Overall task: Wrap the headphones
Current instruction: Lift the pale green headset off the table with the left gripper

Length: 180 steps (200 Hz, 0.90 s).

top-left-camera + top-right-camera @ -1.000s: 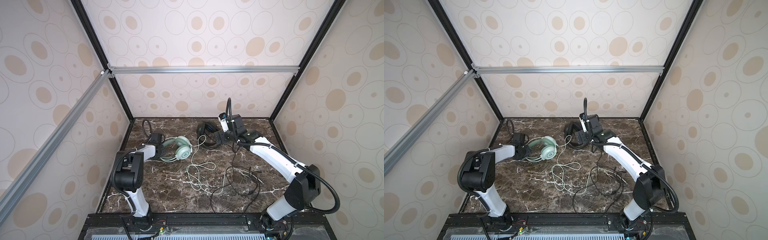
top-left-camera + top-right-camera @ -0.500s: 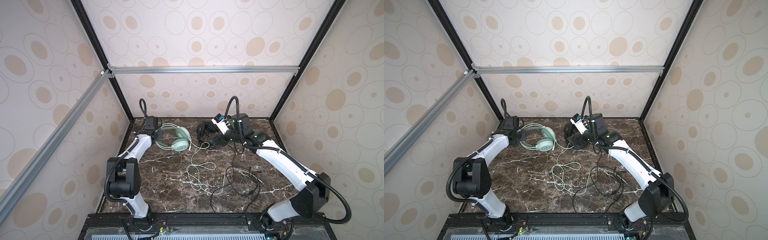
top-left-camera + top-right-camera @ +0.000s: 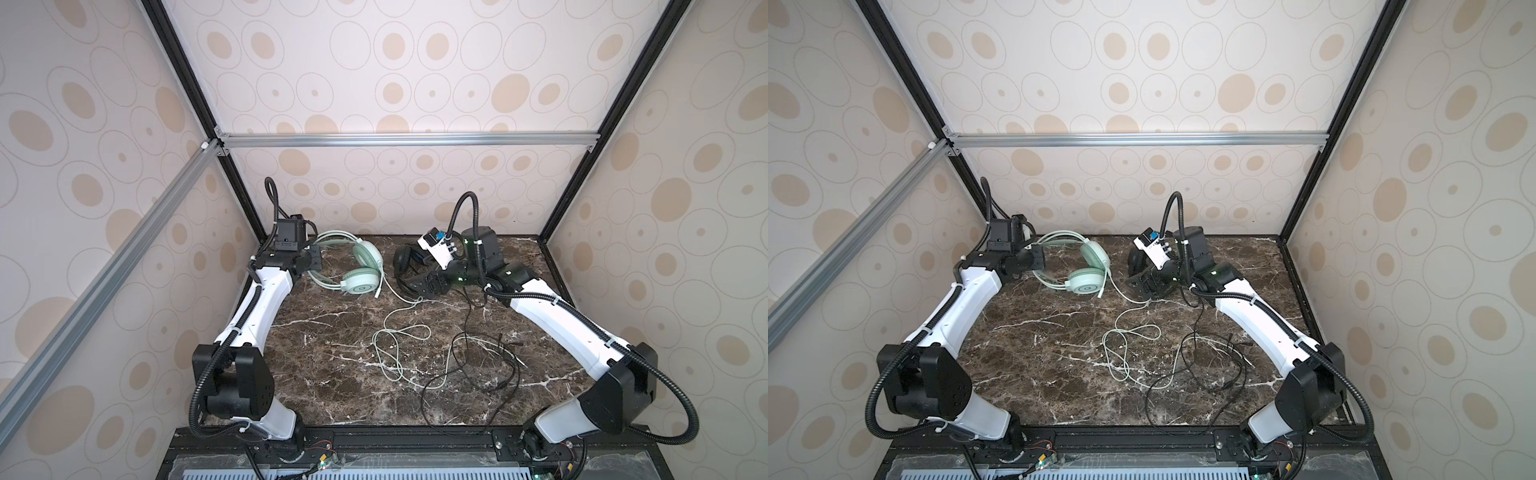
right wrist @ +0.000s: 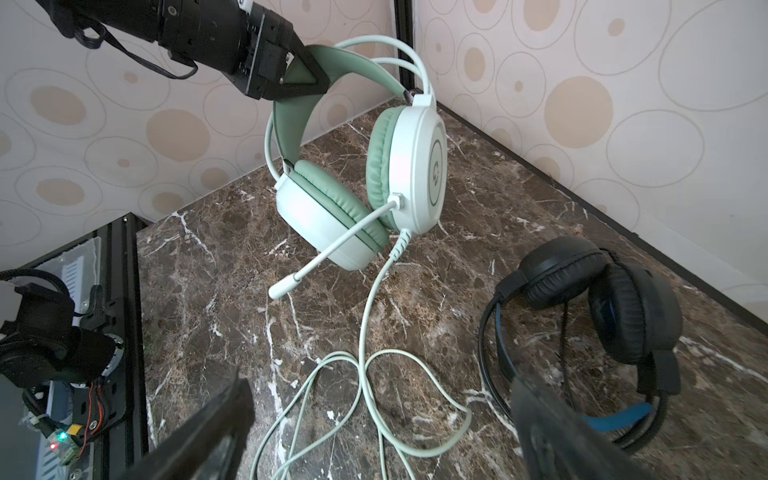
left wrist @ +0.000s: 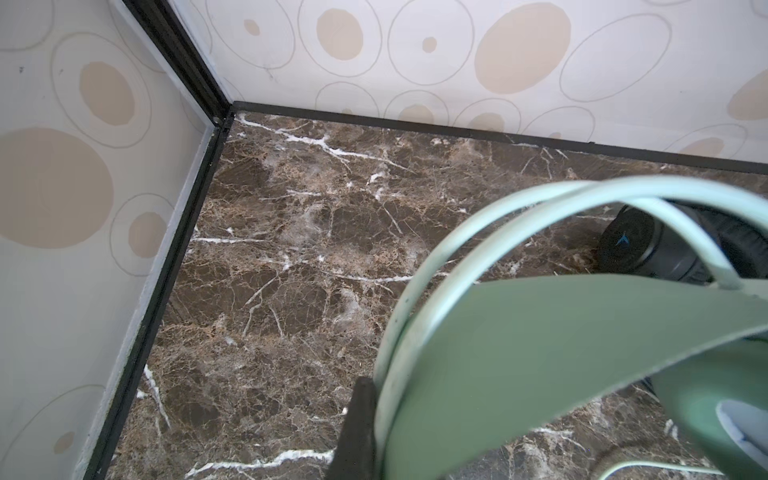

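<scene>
The pale mint-green headphones (image 3: 361,266) (image 3: 1088,266) hang near the back left corner, above the marble. My left gripper (image 3: 312,259) (image 4: 299,75) is shut on their headband (image 5: 540,353). Their whitish-green cable (image 4: 365,332) trails down to loops on the table. The black headphones (image 3: 405,259) (image 4: 602,303), with a blue inner band, lie at the back centre. My right gripper (image 3: 424,286) (image 4: 382,399) stands open just in front of them. It is over a loop of the green cable and holds nothing.
The green cable (image 3: 399,332) and the black cable (image 3: 469,374) lie tangled across the middle and right of the marble table (image 3: 332,395). The back wall and the black frame posts stand close behind both grippers.
My left gripper has carried the mint-green headphones up off the table. My right arm has shifted slightly and its gripper has stayed open.
</scene>
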{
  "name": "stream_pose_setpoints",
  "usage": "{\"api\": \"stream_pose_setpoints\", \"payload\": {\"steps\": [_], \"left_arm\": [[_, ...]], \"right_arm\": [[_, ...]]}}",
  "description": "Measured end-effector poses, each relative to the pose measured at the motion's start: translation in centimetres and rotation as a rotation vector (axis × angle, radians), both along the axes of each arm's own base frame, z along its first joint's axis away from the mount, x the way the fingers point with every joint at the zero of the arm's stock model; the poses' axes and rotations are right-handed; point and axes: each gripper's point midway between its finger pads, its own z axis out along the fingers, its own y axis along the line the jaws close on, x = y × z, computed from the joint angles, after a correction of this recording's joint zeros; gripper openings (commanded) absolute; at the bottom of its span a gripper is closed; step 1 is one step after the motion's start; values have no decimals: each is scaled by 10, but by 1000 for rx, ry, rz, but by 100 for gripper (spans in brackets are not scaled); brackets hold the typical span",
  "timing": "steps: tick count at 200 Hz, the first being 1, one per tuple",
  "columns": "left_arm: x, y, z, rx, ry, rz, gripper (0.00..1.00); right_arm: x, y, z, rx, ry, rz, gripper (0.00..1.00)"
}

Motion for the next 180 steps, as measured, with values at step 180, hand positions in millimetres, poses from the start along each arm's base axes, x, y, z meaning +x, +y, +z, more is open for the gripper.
{"api": "stream_pose_setpoints", "payload": {"steps": [180], "left_arm": [[0,-26,48,-113,-84,-90,0]], "right_arm": [[-19,-1,-73,120,272,22,98]]}}
